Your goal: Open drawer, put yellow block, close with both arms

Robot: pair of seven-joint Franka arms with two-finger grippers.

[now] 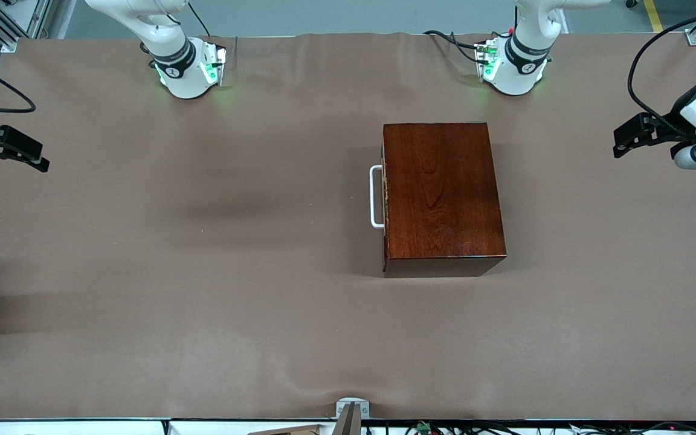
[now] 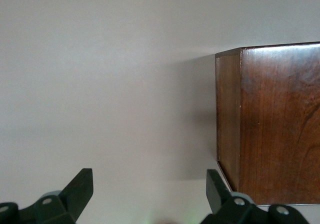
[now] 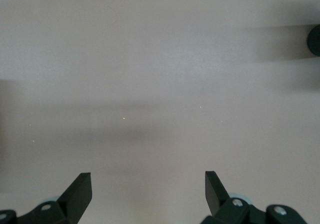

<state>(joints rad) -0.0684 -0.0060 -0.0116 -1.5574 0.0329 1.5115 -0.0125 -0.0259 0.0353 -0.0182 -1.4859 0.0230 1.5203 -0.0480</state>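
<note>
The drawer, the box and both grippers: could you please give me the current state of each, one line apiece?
drawer: fully shut, front flush with the box.
handle: untouched, facing the right arm's end of the table.
wooden box: upright on the table, nothing on top.
left gripper: open, empty, over the table beside the box.
right gripper: open, empty, over bare table at the right arm's end.
yellow block: not in view.

Brown-covered table [image 1: 203, 272], glossy mahogany wooden box [image 1: 441, 193] just toward three o'clock of centre, drawer [image 1: 385, 199] shut, white handle [image 1: 376, 196] facing nine o'clock
</note>
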